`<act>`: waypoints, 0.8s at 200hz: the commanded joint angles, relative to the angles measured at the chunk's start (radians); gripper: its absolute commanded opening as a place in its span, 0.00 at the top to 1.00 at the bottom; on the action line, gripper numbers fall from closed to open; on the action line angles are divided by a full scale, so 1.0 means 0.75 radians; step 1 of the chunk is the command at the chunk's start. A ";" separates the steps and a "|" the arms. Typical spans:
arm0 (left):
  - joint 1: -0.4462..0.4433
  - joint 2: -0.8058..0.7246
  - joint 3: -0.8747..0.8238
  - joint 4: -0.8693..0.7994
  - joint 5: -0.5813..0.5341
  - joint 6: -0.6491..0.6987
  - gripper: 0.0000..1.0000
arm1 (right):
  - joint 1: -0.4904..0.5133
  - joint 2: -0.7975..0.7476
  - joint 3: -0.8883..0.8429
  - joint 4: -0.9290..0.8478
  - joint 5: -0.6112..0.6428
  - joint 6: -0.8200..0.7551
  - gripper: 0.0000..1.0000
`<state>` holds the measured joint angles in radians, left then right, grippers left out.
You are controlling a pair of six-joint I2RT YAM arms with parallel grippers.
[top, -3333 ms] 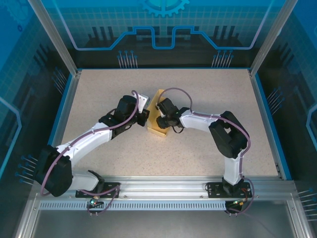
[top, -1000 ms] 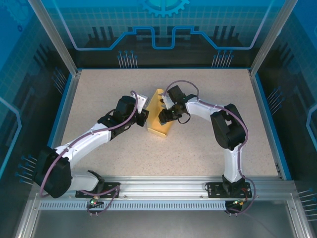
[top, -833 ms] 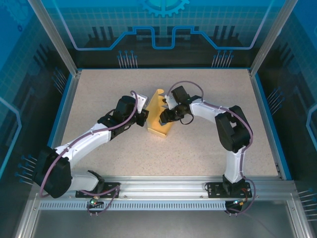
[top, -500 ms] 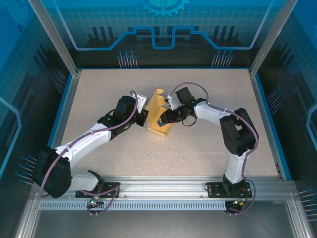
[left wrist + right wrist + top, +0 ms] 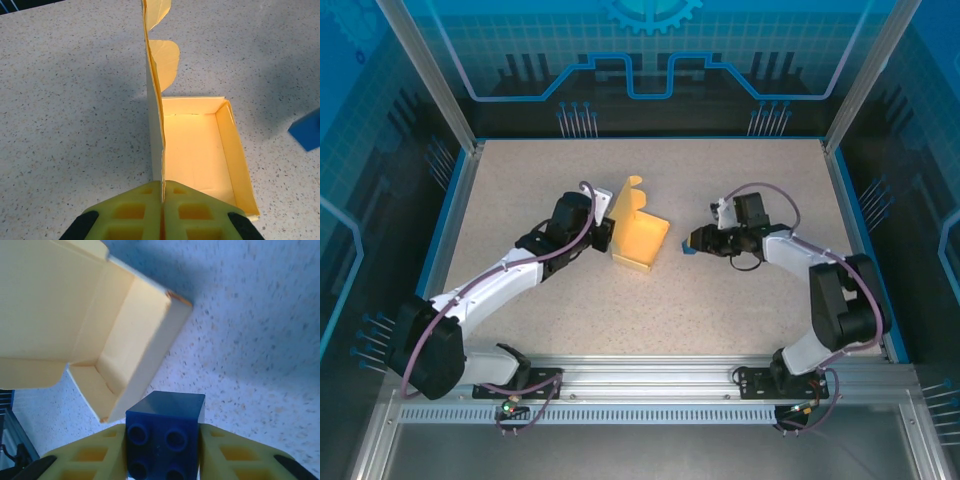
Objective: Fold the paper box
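Note:
The paper box (image 5: 640, 240) is a pale yellow open tray with its lid flap (image 5: 154, 85) standing upright along its left side. My left gripper (image 5: 163, 192) is shut on the near end of that upright flap, at the box's left edge (image 5: 610, 232). The tray's inside (image 5: 192, 152) lies bare. To the right of the box, a short way off, my right gripper (image 5: 698, 243) is shut on a small blue studded block (image 5: 165, 437). The box (image 5: 100, 335) lies ahead and to the left of the block in the right wrist view.
The speckled table (image 5: 740, 180) is bounded by blue rails and clear walls. Both arm bases sit on the metal rail at the near edge (image 5: 650, 385). The blue block (image 5: 306, 131) shows at the right edge of the left wrist view.
My right gripper has pulled out of the box to the right, carrying the blue block with it. The left gripper has kept its hold on the flap.

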<state>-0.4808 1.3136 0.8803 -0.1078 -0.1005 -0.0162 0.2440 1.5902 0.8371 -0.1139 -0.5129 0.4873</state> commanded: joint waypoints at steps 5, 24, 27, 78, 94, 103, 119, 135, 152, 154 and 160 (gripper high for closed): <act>0.011 -0.039 0.000 -0.020 -0.019 0.013 0.92 | 0.061 0.100 -0.008 0.119 -0.107 0.068 0.63; 0.012 -0.046 -0.002 -0.021 -0.016 0.013 0.92 | 0.062 0.132 -0.012 0.120 -0.127 0.058 0.63; 0.012 -0.046 -0.002 -0.020 -0.015 0.013 0.92 | 0.061 0.135 -0.012 0.115 -0.122 0.054 0.63; 0.012 -0.046 -0.001 -0.015 -0.005 0.011 0.92 | 0.005 0.207 -0.012 0.029 -0.040 -0.031 0.58; 0.012 -0.048 -0.002 -0.013 -0.004 0.009 0.92 | -0.009 0.209 -0.020 0.028 -0.027 -0.037 0.56; 0.011 -0.046 -0.001 -0.012 -0.002 0.010 0.92 | -0.020 0.206 -0.022 0.023 -0.024 -0.042 0.55; 0.012 -0.047 0.001 -0.012 0.004 0.006 0.92 | -0.040 0.194 -0.026 0.008 -0.007 -0.056 0.53; 0.013 -0.047 -0.002 -0.010 0.009 0.003 0.92 | -0.059 0.179 -0.033 -0.005 0.003 -0.071 0.51; 0.013 -0.046 -0.003 -0.007 0.011 0.001 0.92 | -0.063 0.166 -0.034 -0.010 0.008 -0.094 0.51; 0.013 -0.047 -0.003 -0.007 0.011 0.002 0.92 | -0.062 0.163 -0.034 -0.011 0.007 -0.097 0.51; 0.013 -0.046 -0.003 -0.006 0.012 0.002 0.92 | -0.053 0.157 -0.034 -0.014 0.011 -0.107 0.51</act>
<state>-0.4801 1.3136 0.8803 -0.1081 -0.1001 -0.0170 0.2081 1.7252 0.8299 -0.0856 -0.5285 0.4515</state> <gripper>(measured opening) 0.085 0.491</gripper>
